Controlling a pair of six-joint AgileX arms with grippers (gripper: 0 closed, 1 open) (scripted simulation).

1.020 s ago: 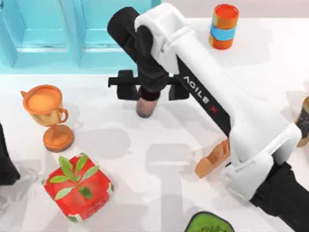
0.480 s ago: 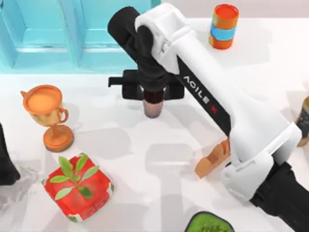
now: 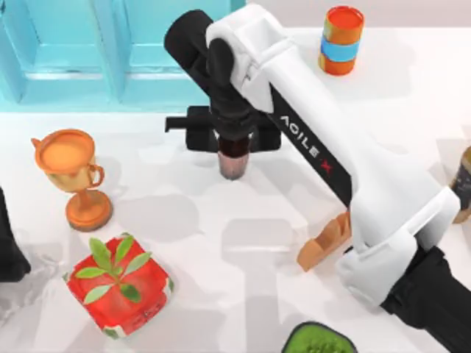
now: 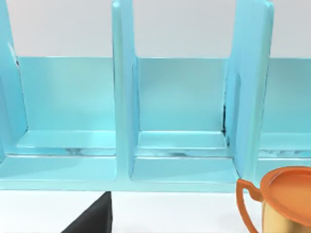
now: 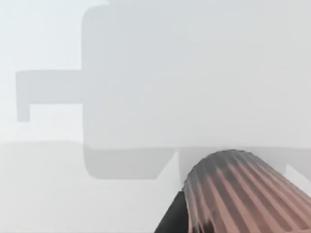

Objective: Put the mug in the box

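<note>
Ribbed, matt reddish-brown mug [image 3: 232,163]; glossy smooth turquoise box [image 3: 88,51]; smooth white table [image 3: 221,250]

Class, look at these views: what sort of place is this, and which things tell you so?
Likely a simulated tabletop test bench: a plain white table, a blue compartment box, and unrelated props like the orange goblet and potted plant.

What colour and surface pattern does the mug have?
Reddish-brown with vertical ribs; the mug shows best in the right wrist view.
</note>
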